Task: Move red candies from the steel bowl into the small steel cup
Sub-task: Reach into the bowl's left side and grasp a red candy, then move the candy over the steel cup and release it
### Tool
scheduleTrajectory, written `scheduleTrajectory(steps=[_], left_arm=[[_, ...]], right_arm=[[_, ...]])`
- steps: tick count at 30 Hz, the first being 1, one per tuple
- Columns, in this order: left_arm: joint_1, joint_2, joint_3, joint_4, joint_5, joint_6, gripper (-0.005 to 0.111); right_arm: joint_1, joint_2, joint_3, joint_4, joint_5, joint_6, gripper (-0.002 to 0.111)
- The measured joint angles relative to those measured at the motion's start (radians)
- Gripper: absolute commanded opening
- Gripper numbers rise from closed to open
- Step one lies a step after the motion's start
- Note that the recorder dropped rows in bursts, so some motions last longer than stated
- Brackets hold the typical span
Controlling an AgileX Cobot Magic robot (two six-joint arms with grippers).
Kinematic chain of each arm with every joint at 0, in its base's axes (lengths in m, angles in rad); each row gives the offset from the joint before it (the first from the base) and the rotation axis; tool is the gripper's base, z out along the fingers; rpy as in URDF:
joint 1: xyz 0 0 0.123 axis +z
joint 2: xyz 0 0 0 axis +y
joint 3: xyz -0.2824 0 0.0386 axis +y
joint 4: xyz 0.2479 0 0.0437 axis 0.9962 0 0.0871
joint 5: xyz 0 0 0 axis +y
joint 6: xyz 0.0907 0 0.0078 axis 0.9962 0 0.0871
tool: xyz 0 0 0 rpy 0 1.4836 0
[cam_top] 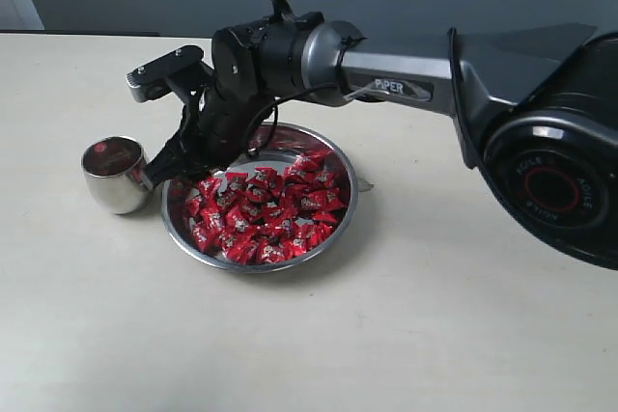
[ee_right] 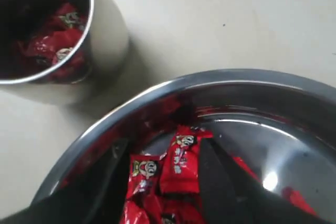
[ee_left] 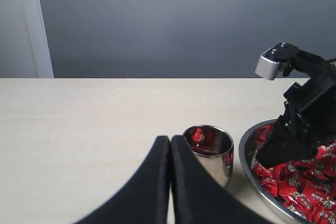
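The steel bowl (cam_top: pixel 353 202) (ee_left: pixel 245 157) (ee_right: pixel 220 76) holds a heap of red candies (cam_top: pixel 266 214) (ee_left: pixel 300 188). Just left of it stands the small steel cup (cam_top: pixel 114 190) (ee_left: pixel 214 167) (ee_right: pixel 109 34), with a few red candies inside. My right gripper (cam_top: pixel 183 167) (ee_right: pixel 164 153) reaches down into the bowl's left side, near the cup. Two red candies (ee_right: pixel 178 163) sit side by side beneath its open fingers, touching neither. My left gripper (ee_left: pixel 170 140) is shut and empty, well above the table in front of the cup; it does not show in the exterior view.
The right arm (cam_top: pixel 406 84) stretches from the right across the back of the bowl. The pale tabletop (cam_top: pixel 406 335) runs to a far edge against a grey wall. The bowl's back part shows bare steel.
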Motion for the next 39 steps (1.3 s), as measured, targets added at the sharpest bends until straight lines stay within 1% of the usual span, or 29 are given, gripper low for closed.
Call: scheduleTrajectory(steps=[2, 8, 11, 13, 15, 22, 26, 33, 39], left_arm=[[0.000, 0.000, 0.000, 0.000, 0.000, 0.000, 0.000], [0.000, 0.000, 0.000, 0.000, 0.000, 0.000, 0.000], [0.000, 0.000, 0.000, 0.000, 0.000, 0.000, 0.000], [0.000, 0.000, 0.000, 0.000, 0.000, 0.000, 0.000], [0.000, 0.000, 0.000, 0.000, 0.000, 0.000, 0.000], [0.000, 0.000, 0.000, 0.000, 0.000, 0.000, 0.000], [0.000, 0.000, 0.000, 0.000, 0.000, 0.000, 0.000], [0.000, 0.000, 0.000, 0.000, 0.000, 0.000, 0.000], [0.000, 0.000, 0.000, 0.000, 0.000, 0.000, 0.000]], right_arm=[[0.000, 0.016, 0.000, 0.006, -0.007, -0.005, 0.040], [0.000, 0.044, 0.000, 0.007, -0.016, -0.013, 0.040], [0.000, 0.044, 0.000, 0.007, -0.022, -0.013, 0.032], [0.000, 0.044, 0.000, 0.007, -0.024, -0.013, 0.023], [0.000, 0.044, 0.000, 0.007, -0.024, -0.013, 0.018], [0.000, 0.055, 0.000, 0.007, -0.032, -0.013, 0.011], [0.000, 0.055, 0.000, 0.007, -0.032, -0.013, -0.001], [0.000, 0.038, 0.000, 0.005, -0.026, -0.013, -0.001], [0.000, -0.035, 0.000, 0.007, -0.028, -0.013, -0.001]])
